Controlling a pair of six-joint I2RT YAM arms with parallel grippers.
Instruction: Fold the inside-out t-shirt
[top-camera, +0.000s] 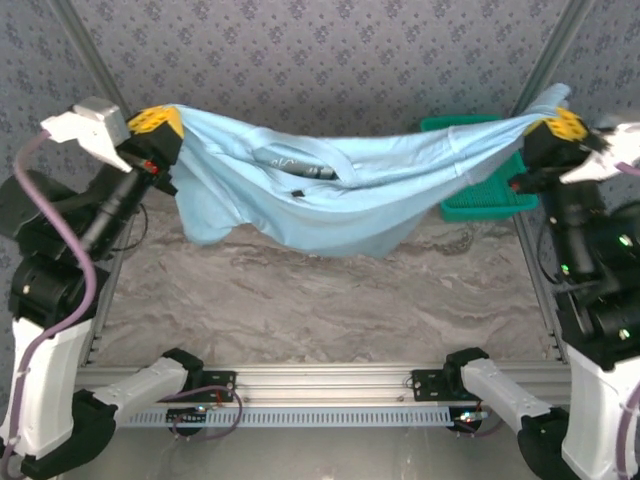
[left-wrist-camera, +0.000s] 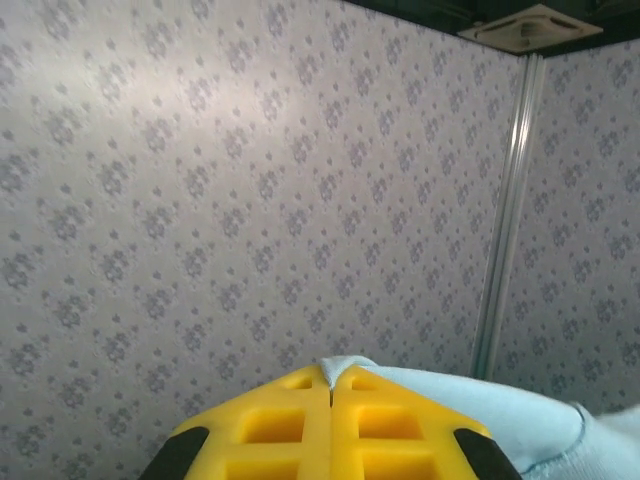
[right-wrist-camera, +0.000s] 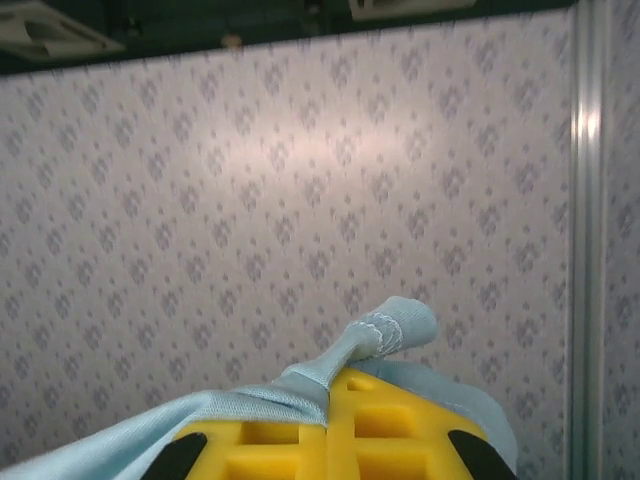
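As the soft light-blue cotton t-shirt (top-camera: 340, 200) hangs across the frame's upper half, you have its long axis running left to right: the yellow-fingered left gripper (top-camera: 158, 124) clamps one end, the right gripper (top-camera: 562, 126) the other, above the marbled table (top-camera: 300, 300).

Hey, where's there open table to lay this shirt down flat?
The marbled table is bare across its width, from the near rail to under the hanging t-shirt. It is crowded only at the far right, where the teal basket sits.
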